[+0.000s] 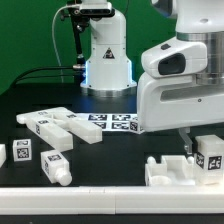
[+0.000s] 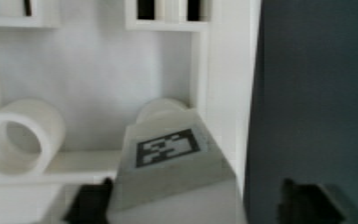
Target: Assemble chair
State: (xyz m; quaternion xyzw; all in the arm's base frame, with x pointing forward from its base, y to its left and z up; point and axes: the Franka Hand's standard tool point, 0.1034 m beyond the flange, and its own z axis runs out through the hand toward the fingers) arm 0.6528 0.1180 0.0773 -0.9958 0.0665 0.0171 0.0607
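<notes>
The chair is in loose white parts. In the exterior view a blocky white part (image 1: 168,172) lies at the front right, with a tagged upright piece (image 1: 210,155) beside it. My gripper (image 1: 188,148) hangs just above this part. In the wrist view my gripper (image 2: 199,200) is open, its dark fingers (image 2: 91,200) on either side of a white tagged piece (image 2: 167,150). One finger is close to that piece's edge and the other stands apart from it. A white part with a round hole (image 2: 16,140) lies beside it. Several more tagged legs and blocks (image 1: 55,128) lie at the exterior view's left.
The marker board (image 1: 115,122) lies flat at the middle of the black table. The robot's base (image 1: 105,55) stands behind it with cables. A small tagged block (image 1: 22,152) and a leg (image 1: 57,166) lie near the table's front white edge (image 1: 60,192).
</notes>
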